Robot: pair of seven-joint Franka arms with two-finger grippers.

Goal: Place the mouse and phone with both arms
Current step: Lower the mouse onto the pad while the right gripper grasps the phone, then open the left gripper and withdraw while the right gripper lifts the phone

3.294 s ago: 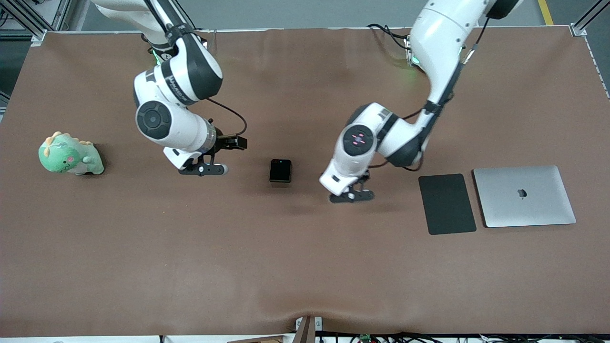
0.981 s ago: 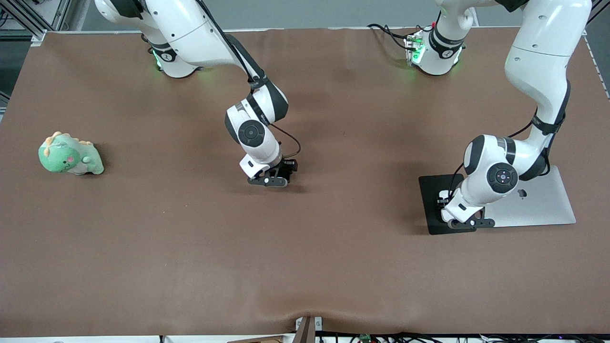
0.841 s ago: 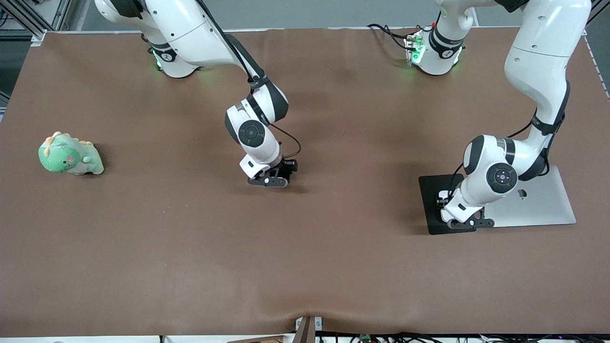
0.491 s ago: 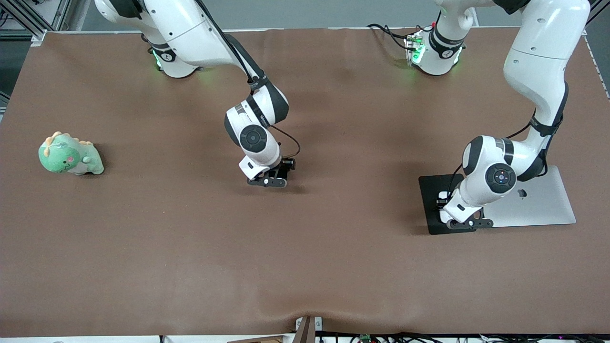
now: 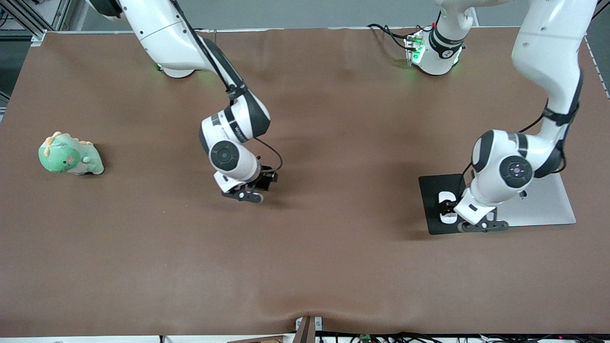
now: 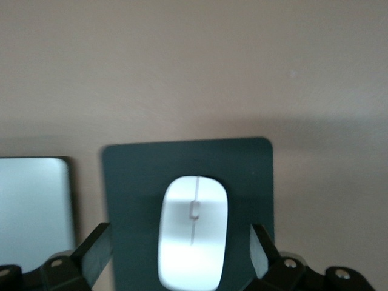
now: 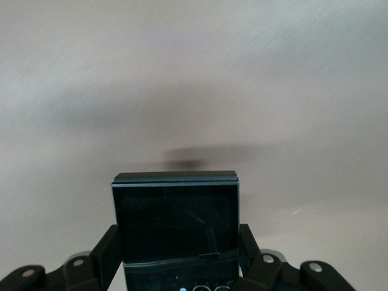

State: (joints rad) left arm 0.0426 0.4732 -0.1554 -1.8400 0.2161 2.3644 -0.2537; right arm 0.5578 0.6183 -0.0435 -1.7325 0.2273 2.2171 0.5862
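The white mouse [image 5: 447, 196] lies on the black pad [image 5: 433, 224] beside the laptop. In the left wrist view the mouse [image 6: 194, 230] sits between my left gripper's fingers [image 6: 94, 254] with a gap on each side. My left gripper [image 5: 472, 226] is open just over it. My right gripper [image 5: 245, 195] is shut on the black phone [image 7: 176, 224] and holds it over the bare brown cloth mid-table. The phone casts a separate shadow on the cloth. In the front view the hand hides the phone.
A closed silver laptop [image 5: 548, 205] lies next to the pad at the left arm's end and shows in the left wrist view [image 6: 30, 206]. A green dinosaur toy [image 5: 70, 155] sits at the right arm's end. The brown cloth [image 5: 305, 267] covers the table.
My right gripper, shut on the phone, has moved toward the front camera and the right arm's end. My left gripper has shifted slightly off the mouse, which now shows more on the pad.
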